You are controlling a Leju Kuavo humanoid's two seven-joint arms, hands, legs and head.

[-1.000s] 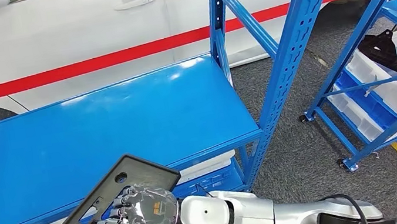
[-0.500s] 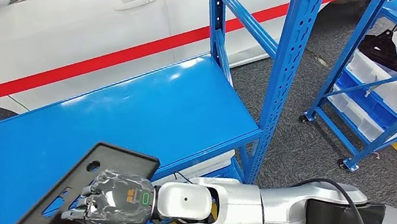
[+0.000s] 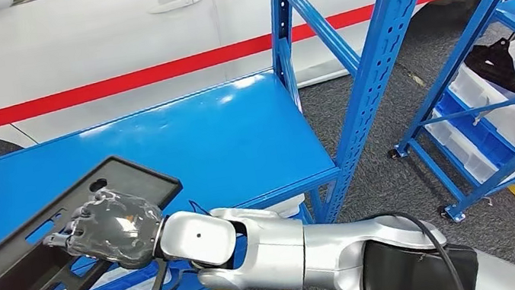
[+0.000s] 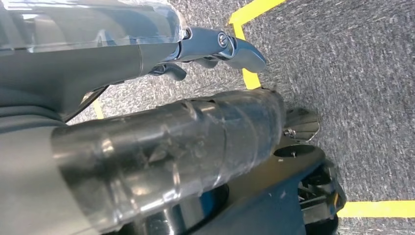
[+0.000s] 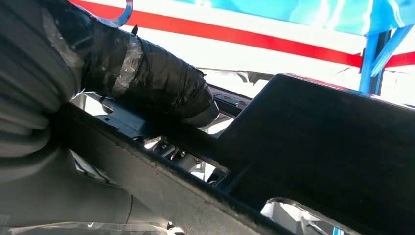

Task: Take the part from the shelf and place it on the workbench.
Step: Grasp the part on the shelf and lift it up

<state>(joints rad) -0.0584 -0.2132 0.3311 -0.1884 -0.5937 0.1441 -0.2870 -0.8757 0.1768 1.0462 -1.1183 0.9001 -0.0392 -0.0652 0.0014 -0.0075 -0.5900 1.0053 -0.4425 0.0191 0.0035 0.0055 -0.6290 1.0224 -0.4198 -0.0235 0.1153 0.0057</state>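
Part (image 3: 18,261) | gripped by right hand (image 3: 115,232) | arm reaching leftward over blue shelf (image 3: 201,146)

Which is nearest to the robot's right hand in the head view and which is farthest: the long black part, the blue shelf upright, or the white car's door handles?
1. Black part: held in the right hand.
2. Blue shelf upright: to the hand's right, past the blue surface.
3. Car door handles: far back at the top.
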